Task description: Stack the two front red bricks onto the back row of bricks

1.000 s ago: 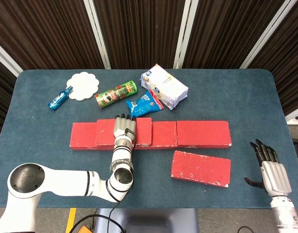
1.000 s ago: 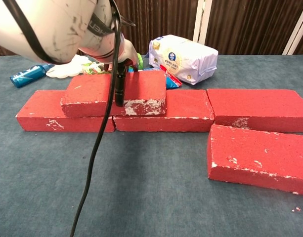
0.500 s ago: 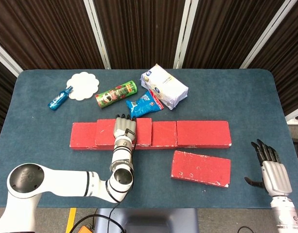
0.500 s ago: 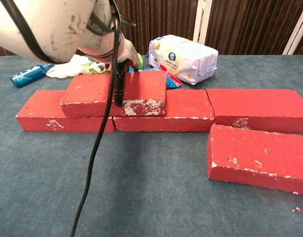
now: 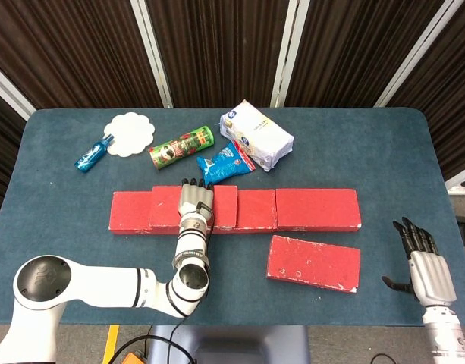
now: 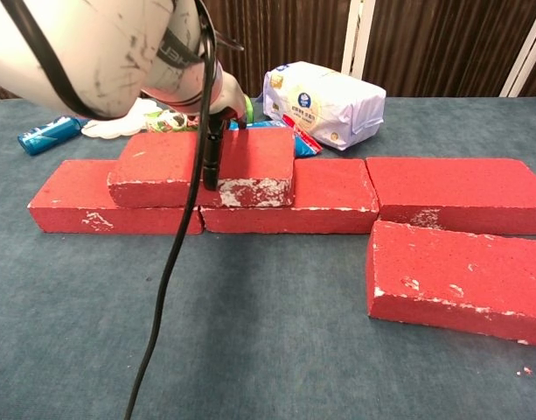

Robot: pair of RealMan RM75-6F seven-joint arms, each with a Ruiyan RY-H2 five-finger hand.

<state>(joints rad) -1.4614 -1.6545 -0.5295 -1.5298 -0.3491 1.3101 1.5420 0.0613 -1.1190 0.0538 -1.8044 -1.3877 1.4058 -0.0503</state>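
Observation:
Three red bricks form the back row [image 5: 317, 208] [image 6: 460, 188]. A further red brick [image 5: 164, 209] [image 6: 163, 162] lies stacked on the row's left and middle bricks. My left hand [image 5: 194, 203] [image 6: 217, 105] grips it from above, its fingers over the far edge and a dark finger [image 6: 211, 162] down the near face. The other front red brick [image 5: 313, 262] [image 6: 460, 276] lies flat on the table before the row's right end. Apart from it, at the near right edge, my right hand [image 5: 423, 267] is open and holds nothing; only the head view shows it.
Behind the row lie a green chip can [image 5: 181, 147], a blue snack bag [image 5: 226, 161], a white package [image 5: 256, 135] [image 6: 324, 101], a blue bottle [image 5: 94, 153] and a white doily [image 5: 130, 133]. My left arm's cable [image 6: 167, 271] hangs before the row.
My right hand has not moved. The left hand and the stacked brick stay where they were.

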